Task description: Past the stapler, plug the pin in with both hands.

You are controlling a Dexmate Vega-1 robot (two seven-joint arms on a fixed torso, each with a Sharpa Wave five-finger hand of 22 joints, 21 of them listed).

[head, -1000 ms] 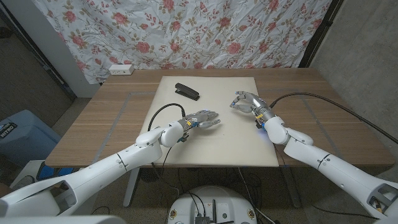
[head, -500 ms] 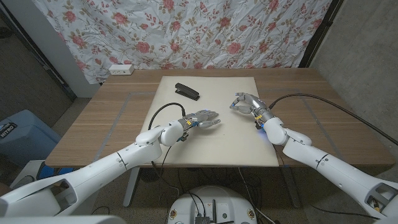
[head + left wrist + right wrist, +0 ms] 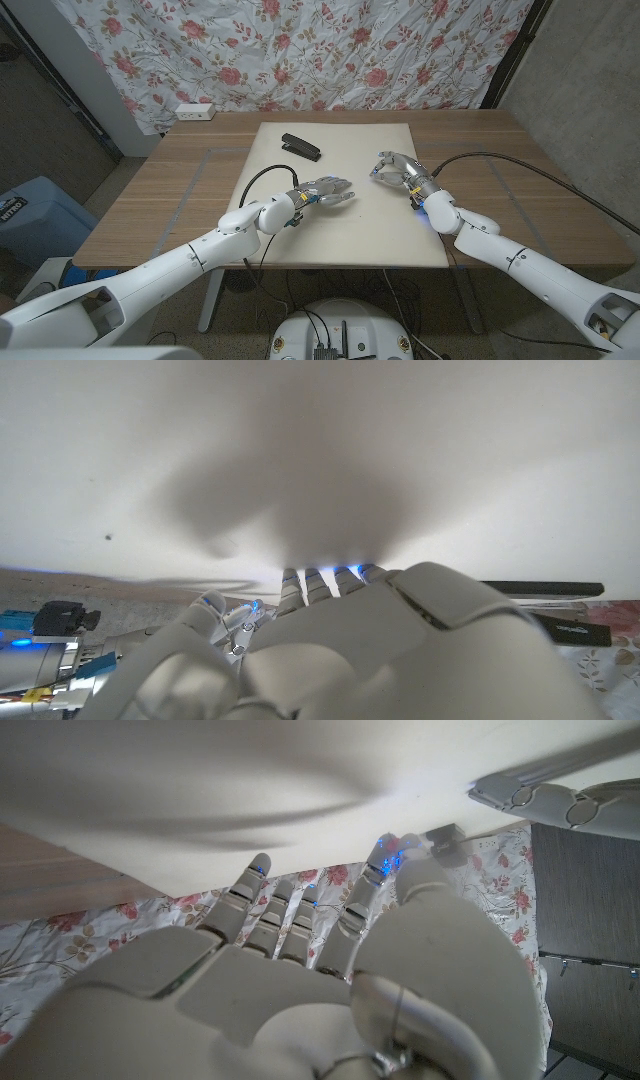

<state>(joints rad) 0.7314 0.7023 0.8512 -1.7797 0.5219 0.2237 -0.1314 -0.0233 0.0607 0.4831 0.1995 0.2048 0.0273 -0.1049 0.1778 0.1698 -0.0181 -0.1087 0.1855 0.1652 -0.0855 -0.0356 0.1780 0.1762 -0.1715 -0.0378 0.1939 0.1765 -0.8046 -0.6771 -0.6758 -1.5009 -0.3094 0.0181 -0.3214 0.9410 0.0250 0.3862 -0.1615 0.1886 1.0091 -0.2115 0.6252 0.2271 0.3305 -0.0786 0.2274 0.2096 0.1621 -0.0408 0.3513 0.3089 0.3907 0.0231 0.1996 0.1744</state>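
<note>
wooden table (image 3: 170, 195), matt white mat (image 3: 340, 235)

White letters reading "NITRO" stand on the blue bin (image 3: 35, 222) at about nine o'clock of the counter (image 3: 160, 200); the stapler's (image 3: 572, 630) small print is unreadable.
</note>
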